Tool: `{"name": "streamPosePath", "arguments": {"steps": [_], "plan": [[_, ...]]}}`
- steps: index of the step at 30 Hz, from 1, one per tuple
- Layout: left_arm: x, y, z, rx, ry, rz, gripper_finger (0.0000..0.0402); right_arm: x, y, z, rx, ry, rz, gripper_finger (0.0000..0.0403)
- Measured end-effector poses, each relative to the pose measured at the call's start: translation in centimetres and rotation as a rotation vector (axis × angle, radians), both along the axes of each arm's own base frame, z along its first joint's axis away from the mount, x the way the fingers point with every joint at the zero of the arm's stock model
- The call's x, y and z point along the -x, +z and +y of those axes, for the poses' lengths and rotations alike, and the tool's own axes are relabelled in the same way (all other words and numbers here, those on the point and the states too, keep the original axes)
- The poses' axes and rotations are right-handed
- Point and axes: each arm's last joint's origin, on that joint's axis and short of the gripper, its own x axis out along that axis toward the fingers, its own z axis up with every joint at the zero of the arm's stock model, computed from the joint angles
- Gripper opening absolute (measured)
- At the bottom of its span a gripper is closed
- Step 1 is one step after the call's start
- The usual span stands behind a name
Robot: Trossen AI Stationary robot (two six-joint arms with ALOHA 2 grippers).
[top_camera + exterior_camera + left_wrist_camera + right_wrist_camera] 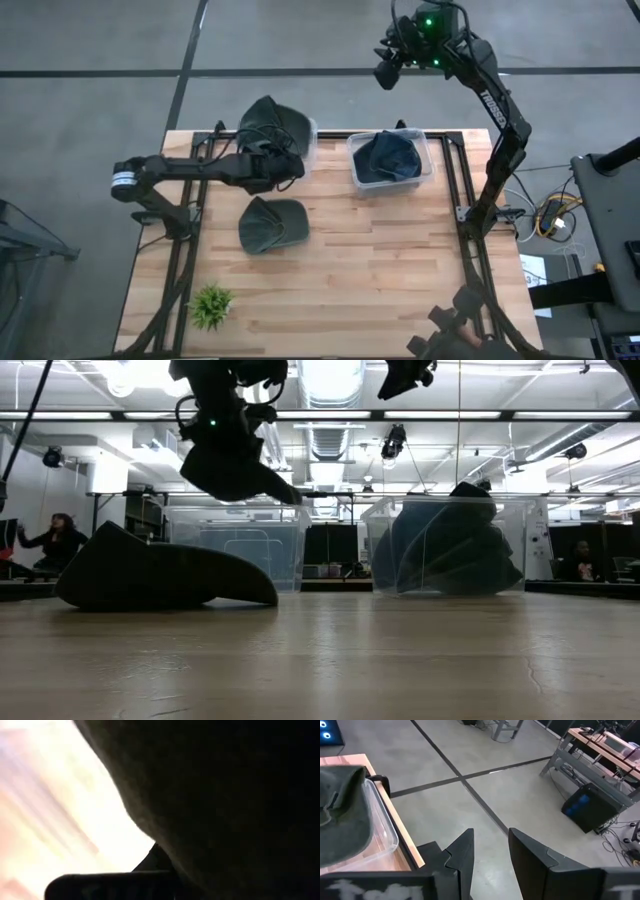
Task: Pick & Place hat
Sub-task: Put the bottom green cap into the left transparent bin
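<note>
A dark green hat hangs over the clear left bin at the table's far side, with my left gripper shut on it. In the low view this hat is above the bin, clear of its rim. A second green hat lies brim-down on the bare table near the middle. My right gripper stands open and empty, high up beyond the table's far edge. My left gripper comes from the table's left side, slanting down, and holds the hat by its near side. Hat cloth fills the wrist view and hides the place of contact, so the part and kind of hold cannot be told. The hat hangs below the fingers, lifted clear.
A second clear bin at the far right holds dark blue hats. A small green plant stands near the front left corner. The table's middle and front are bare wood. People sit in the room behind.
</note>
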Motion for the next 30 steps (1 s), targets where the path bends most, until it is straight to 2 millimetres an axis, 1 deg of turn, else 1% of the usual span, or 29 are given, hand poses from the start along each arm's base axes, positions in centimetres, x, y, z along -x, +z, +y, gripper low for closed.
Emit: {"name": "streamPosePath", "arguments": {"steps": [3,10,14,19,30], "plan": [[-0.09,-0.12,0.04,0.029,0.018,-0.040,0.0003,0.00,0.00,0.00,-0.008,-0.005,-0.008,0.0116],[0.12,-0.40,0.43,0.088,0.012,-0.029,0.0003,0.03,-0.15,0.07,-0.022,-0.006,0.002,0.0116],[0.17,-0.42,0.56,0.089,0.019,-0.031,0.0004,0.04,-0.17,0.08,-0.025,-0.007,0.003,0.0116],[0.24,-0.43,0.77,0.090,0.027,-0.031,0.0019,0.04,-0.20,0.08,-0.027,-0.007,0.004,0.0116],[0.30,-0.65,0.78,0.084,0.025,-0.015,0.0026,0.04,-0.20,0.08,-0.027,-0.007,0.004,0.0116]]}}
